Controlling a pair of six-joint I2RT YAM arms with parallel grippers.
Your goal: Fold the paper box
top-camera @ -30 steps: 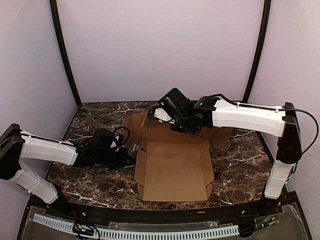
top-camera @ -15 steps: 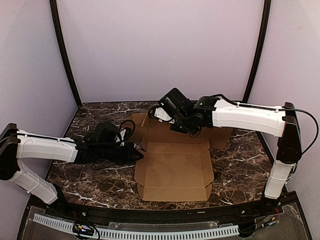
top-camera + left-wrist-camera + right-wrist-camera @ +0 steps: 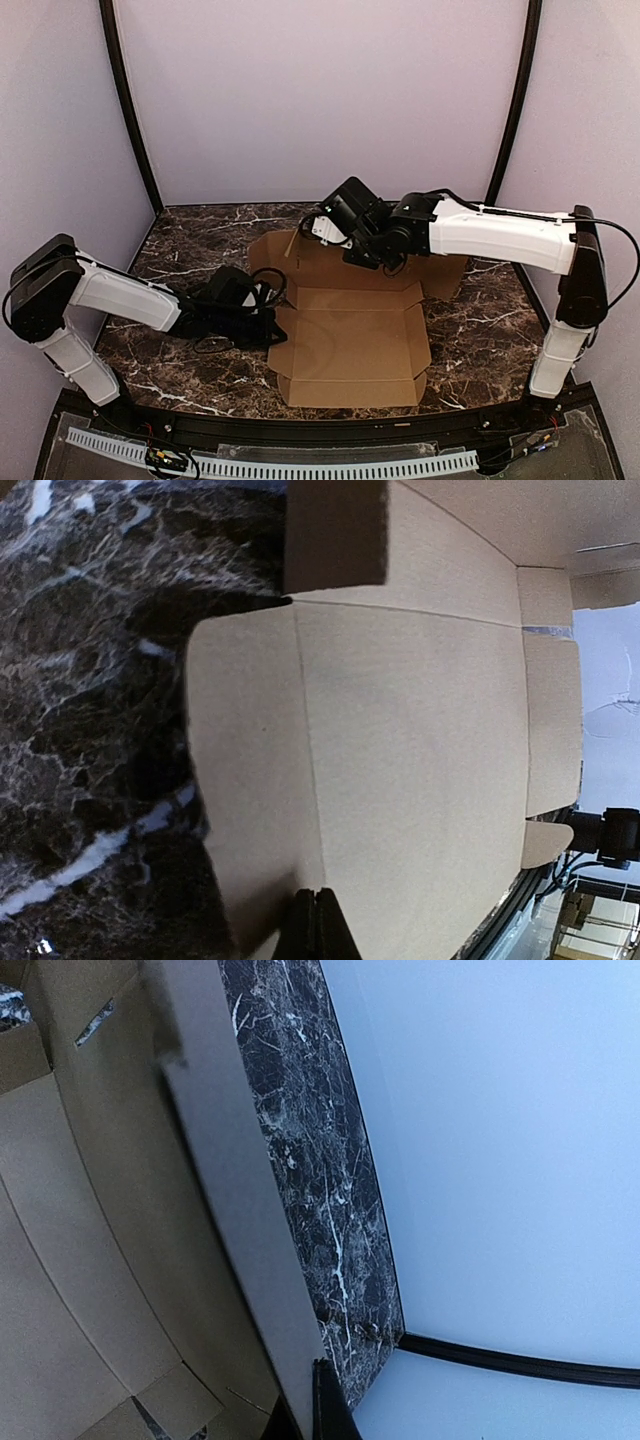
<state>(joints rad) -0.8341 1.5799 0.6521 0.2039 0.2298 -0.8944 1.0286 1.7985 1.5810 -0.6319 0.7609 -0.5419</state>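
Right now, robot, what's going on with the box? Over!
Left gripper shut, at the paper box left wall. Right gripper shut, at its rear edge. Box open, not yet folded shut. Nothing else in the way.

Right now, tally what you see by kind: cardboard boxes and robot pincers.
Paper box: 1
Pincers: 2, the left pincer and the right pincer, both shut
Total: 3

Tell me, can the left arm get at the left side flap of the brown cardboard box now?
Probably yes. The shut left end effector sits at the left flap of the plain brown cardboard box, nothing between them; the right end effector is away at the far panel.
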